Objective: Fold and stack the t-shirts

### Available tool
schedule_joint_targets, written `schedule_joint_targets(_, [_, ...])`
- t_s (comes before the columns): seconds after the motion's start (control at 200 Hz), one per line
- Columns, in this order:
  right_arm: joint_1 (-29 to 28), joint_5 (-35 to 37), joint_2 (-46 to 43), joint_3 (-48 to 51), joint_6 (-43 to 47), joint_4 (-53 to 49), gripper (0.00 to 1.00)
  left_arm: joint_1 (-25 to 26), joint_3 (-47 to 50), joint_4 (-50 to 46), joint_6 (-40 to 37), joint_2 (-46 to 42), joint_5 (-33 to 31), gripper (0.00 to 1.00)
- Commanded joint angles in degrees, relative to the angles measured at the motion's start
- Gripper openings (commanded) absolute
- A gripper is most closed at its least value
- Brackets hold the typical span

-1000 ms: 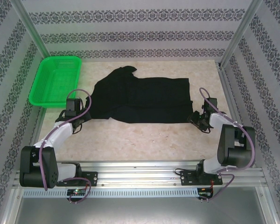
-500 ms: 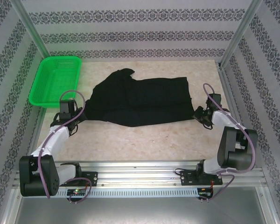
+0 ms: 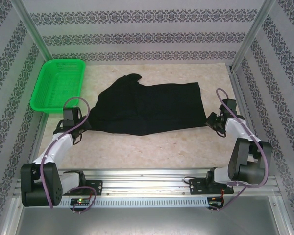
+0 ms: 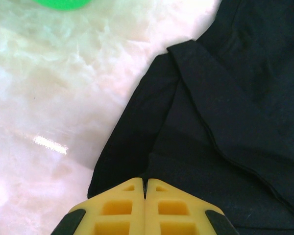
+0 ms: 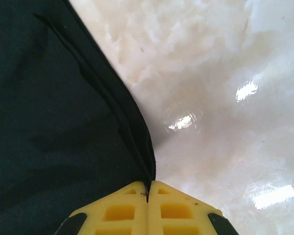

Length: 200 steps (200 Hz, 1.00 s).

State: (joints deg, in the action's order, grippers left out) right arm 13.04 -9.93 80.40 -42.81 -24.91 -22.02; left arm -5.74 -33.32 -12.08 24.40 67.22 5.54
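Robot lab cell: aluminium frame (image 3: 32, 29), patterned wall panels (image 3: 137, 19), marble-look tabletop (image 3: 152, 147), mounting rail (image 3: 147, 178).

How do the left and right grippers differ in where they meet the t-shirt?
The left gripper sits at the t-shirt's near-left corner, the right gripper at its near-right corner. Ahead of the left gripper lies cloth; ahead of the right gripper, the cloth's edge with bare table beside it. Both are shut on the t-shirt's edge.

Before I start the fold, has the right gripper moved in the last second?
Yes. The right gripper, shut on the shirt corner, has drawn farther from the front rail and outward toward the right wall.
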Motion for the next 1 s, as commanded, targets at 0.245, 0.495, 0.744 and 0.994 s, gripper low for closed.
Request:
schedule_joint_targets(0.245, [0.44,1.13,-2.65,-0.4,-0.12,-1.13,0.46,-0.51,-0.29,-5.06,3.02,-7.38,-5.51,0.73])
schedule_joint_targets(0.495, [-6.44,-1.42,-8.67,-3.11,1.13,-3.27,0.67,7.66,-7.8,-4.9,-2.66,-4.59,3.42,0.85])
schedule_joint_targets(0.744, [-14.82,-2.98,-12.55,-2.82,5.22,-2.53,0.9,15.28,-10.41,-8.78,-3.18,2.67,5.69,0.77])
schedule_joint_targets(0.994, [-21.43,-2.9,-19.39,2.58,9.0,2.41,0.98,19.9,-12.23,-12.2,-1.21,9.43,3.42,0.72])
